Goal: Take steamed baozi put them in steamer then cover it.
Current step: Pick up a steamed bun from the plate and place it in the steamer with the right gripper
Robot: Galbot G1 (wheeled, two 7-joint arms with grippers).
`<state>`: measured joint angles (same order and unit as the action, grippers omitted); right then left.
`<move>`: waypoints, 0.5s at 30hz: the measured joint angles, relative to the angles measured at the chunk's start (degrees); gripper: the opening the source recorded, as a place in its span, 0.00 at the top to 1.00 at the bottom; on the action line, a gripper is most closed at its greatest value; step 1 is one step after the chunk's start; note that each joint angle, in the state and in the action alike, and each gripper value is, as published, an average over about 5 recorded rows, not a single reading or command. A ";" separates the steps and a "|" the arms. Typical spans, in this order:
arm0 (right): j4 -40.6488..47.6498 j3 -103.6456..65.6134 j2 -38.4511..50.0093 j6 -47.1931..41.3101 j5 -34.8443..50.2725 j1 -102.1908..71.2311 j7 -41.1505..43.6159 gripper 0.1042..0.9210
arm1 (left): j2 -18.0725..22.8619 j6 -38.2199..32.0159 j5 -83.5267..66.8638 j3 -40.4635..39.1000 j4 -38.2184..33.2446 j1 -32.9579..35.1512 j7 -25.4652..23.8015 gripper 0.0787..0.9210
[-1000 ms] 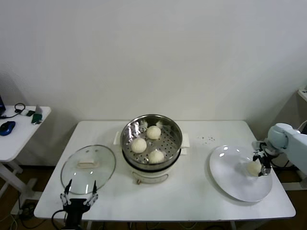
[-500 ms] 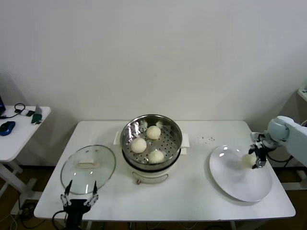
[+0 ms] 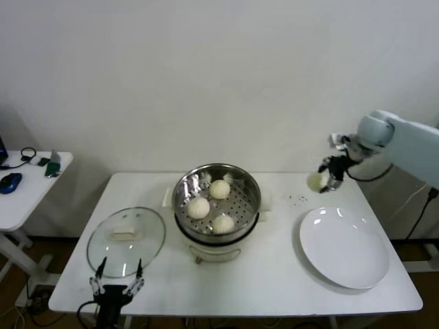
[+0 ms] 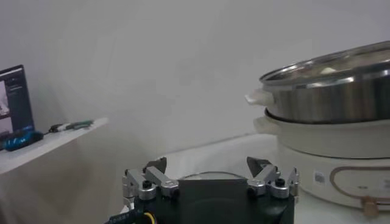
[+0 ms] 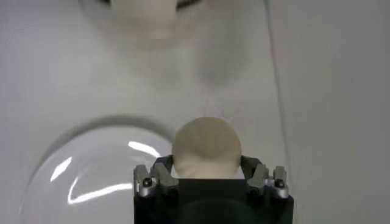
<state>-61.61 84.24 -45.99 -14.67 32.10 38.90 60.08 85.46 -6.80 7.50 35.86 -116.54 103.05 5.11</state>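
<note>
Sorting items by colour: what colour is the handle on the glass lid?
Cream, on the clear lid with its handle; the head view shows it best.

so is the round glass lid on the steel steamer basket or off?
Off. The clear glass lid lies flat on the table left of the open steel steamer basket, which shows three cream buns uncovered.

The right arm reaches in from the right side, raised above the table's far right part, its wrist angled down and leftward. The right gripper (image 3: 325, 179) has its fingers closed on a baozi (image 3: 315, 181), lifted clear of the surface. The left gripper (image 3: 117, 282) sits low at the near left edge, fingers spread wide, holding nothing.
</note>
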 measured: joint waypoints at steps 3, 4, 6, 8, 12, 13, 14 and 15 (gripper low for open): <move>-1.00 2.79 -3.14 -1.22 4.90 3.45 -0.78 0.24 | -0.36 0.01 0.00 -0.42 -0.27 -0.09 0.02 0.12; -1.30 3.62 -4.25 -1.62 6.39 4.36 -1.05 0.24 | -0.49 -0.01 0.00 -0.56 -0.35 -0.06 0.03 0.12; -1.80 5.10 -6.51 -2.38 9.09 5.83 -1.60 0.24 | -0.78 -0.10 0.03 -0.88 -0.44 0.12 0.06 0.12; -2.24 6.37 -8.83 -3.12 11.50 6.97 -2.18 0.24 | -1.11 -0.24 0.07 -1.11 -0.48 0.40 0.10 0.12; -3.03 8.28 -13.36 -4.45 15.28 8.36 -3.35 0.24 | -1.84 -0.48 -0.05 -1.14 -0.58 0.83 0.25 0.12; -3.19 8.61 -14.42 -4.76 16.00 8.54 -3.66 0.24 | -1.99 -0.50 -0.13 -1.12 -0.61 0.88 0.29 0.12; -3.34 8.87 -15.42 -5.06 16.61 8.65 -3.97 0.24 | -2.12 -0.51 -0.23 -1.10 -0.63 0.92 0.31 0.12; -3.47 9.15 -16.42 -5.36 17.15 8.71 -4.32 0.24 | -2.24 -0.52 -0.34 -1.10 -0.64 0.95 0.33 0.12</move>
<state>-65.08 93.38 -62.41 -20.03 49.25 47.61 55.76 83.22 -7.32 7.17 34.76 -117.17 103.99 5.45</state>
